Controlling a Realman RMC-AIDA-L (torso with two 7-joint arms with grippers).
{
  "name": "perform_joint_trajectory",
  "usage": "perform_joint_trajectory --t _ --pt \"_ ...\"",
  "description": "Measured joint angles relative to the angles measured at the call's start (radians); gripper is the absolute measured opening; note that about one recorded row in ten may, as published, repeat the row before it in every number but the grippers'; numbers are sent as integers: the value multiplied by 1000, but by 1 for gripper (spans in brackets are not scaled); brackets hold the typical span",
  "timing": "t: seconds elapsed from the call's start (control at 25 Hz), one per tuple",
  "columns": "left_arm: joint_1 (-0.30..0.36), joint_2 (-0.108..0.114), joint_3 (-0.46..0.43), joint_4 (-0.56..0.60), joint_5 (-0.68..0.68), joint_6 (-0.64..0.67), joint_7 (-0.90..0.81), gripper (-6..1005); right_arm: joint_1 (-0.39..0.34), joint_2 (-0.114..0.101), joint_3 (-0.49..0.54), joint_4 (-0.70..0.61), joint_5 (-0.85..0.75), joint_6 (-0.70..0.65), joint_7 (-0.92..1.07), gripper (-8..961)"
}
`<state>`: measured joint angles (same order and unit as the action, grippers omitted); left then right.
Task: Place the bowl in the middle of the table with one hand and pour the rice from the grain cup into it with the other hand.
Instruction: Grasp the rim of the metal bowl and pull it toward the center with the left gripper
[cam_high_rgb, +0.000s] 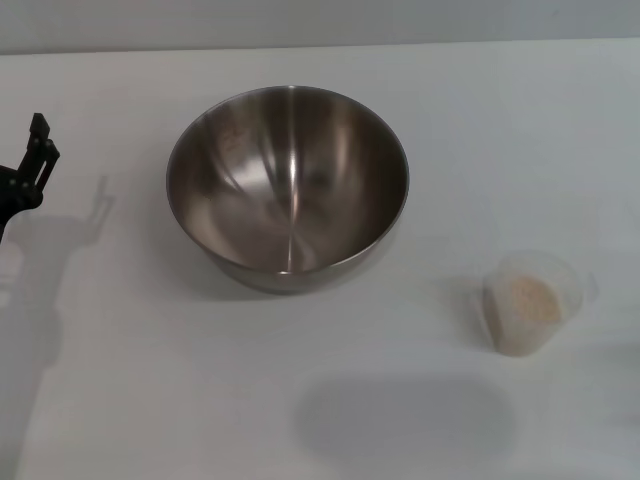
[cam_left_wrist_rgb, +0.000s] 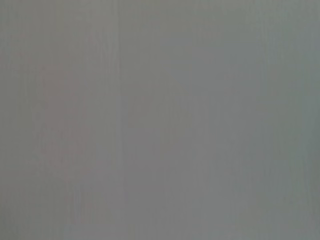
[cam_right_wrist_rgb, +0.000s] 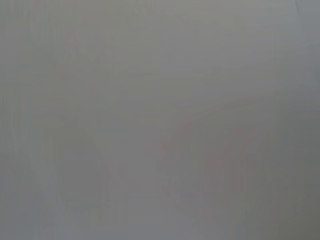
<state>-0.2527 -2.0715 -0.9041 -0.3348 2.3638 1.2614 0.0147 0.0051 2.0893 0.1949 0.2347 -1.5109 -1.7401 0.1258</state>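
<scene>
- The bowl (cam_high_rgb: 288, 185), to the right of the left gripper (cam_high_rgb: 38, 150), looks like brushed stainless steel, shiny inside, with streaked reflections.
- The grain cup (cam_high_rgb: 530, 300), farther right of that gripper, looks like thin translucent plastic, cloudy and smooth.
- The rice (cam_high_rgb: 528, 300) in it is a pale, matt, grainy mass.
- The table (cam_high_rgb: 150, 380) is white, smooth and matt.
- The left gripper is matt black.

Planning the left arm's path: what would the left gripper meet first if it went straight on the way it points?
The left gripper at the table's left edge points toward the far side, left of the bowl. That way looks free, though depth is unclear.
</scene>
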Motion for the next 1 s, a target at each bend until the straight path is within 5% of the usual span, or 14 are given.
perform_joint_trajectory --t 0.56,0.84,0.88,0.92,1.0 --pt "-40 20 -30 -74 0 -30 4 806 24 -1 -20 0 0 16 0 798" --pt "-38 123 -108 -378 57 -390 30 793 35 -2 -23 -1 0 19 0 797" --pt "-4 156 -179 -548 132 -600 15 791 36 -2 -23 -1 0 21 0 798" --pt "-4 156 -179 -548 132 -600 15 789 36 -2 -23 -1 0 21 0 798" --pt "28 171 -251 -700 194 -804 11 786 36 -2 -23 -1 0 22 0 798"
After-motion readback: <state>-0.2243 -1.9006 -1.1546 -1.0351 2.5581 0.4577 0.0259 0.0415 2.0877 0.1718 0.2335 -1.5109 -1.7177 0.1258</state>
